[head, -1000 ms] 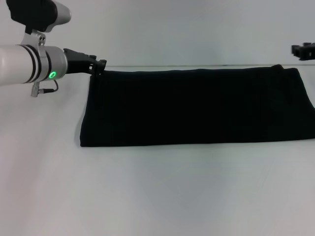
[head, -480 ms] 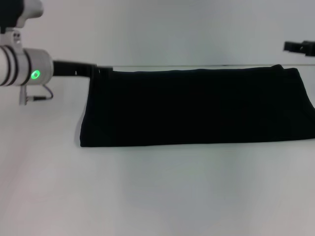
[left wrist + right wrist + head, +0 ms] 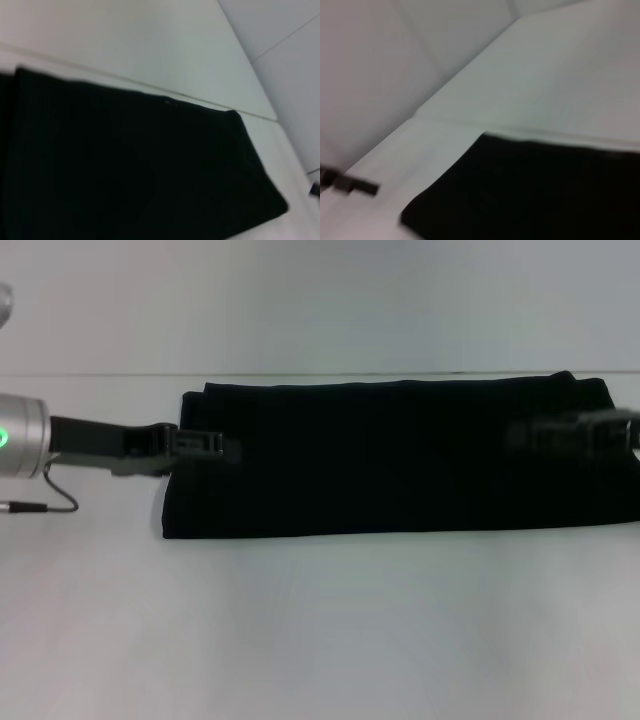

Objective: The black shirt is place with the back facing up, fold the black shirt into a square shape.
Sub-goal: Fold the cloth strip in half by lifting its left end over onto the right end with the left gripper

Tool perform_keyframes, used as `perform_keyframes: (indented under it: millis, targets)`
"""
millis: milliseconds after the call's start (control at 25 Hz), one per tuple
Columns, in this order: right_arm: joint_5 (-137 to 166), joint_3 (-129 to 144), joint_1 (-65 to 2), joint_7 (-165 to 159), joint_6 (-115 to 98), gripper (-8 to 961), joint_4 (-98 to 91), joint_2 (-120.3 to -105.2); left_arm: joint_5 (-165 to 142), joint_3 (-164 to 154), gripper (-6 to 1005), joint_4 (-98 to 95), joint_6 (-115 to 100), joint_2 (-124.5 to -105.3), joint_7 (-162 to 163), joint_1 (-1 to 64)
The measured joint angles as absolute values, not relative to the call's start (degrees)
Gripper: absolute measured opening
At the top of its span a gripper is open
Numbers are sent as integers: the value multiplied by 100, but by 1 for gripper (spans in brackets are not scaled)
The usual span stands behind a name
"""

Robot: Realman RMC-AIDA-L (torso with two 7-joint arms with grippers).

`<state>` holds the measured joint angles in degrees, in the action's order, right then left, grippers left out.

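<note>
Over the left end of the black shirt (image 3: 400,460), the left gripper (image 3: 205,445) is now reaching in from the side, its dark fingers lying above the cloth's short edge about midway between the far and near hems; half a second ago it was sitting up at the far left corner, and a second ago at that same corner with the arm higher in the head view. Whether its fingers are spread or pressed together cannot be told, since they are blending into the dark fabric. At the opposite end, the right gripper (image 3: 575,432) is showing over the shirt's right portion, blurred by motion, where earlier only its tip was peeking in at the upper right, off the cloth; its finger state cannot be told either. Between the two grippers the shirt is lying flat as a long horizontal band on the white table (image 3: 320,630), its far edge running close along the table's back line, and its outline is looking the same as in both earlier frames. Both wrist views are showing a shirt corner against white tabletop
</note>
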<state>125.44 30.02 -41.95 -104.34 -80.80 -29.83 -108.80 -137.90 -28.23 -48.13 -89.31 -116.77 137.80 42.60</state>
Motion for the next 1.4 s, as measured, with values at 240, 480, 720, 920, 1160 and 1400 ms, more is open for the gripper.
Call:
perform_keyframes:
  millis: [240, 480, 720, 920, 1160, 1400]
  targets:
    - [12546, 3385, -4138, -9904, -8801, 658, -3016, -10907, -13832, -2420, 937, -4154, -9142, -11600, 14654, 4195]
    - [12551, 3451, -4098, -9468, -9328, 662, -3071, -10905, -13930, -2398, 936, -3870, -8922, -11641, 15461, 4082]
    - [12551, 3460, -4071, -9396, -9807, 685, -3348, -10911, -13931, -2212, 937, -3528, -8466, -11668, 16011, 3950]
    - [12552, 3608, -4069, -9365, -9958, 737, -3544, -10918, -13929, -2141, 937, -3418, -8218, -11720, 16404, 3850]
    - [12551, 3679, -4111, -9361, -9921, 822, -3568, -10925, -13928, -2148, 936, -3271, -7834, -11775, 16684, 3772]
    - [12528, 3651, -4134, -9303, -9793, 906, -3602, -10962, -13894, -2141, 936, -3171, -7596, -11777, 16809, 3801]
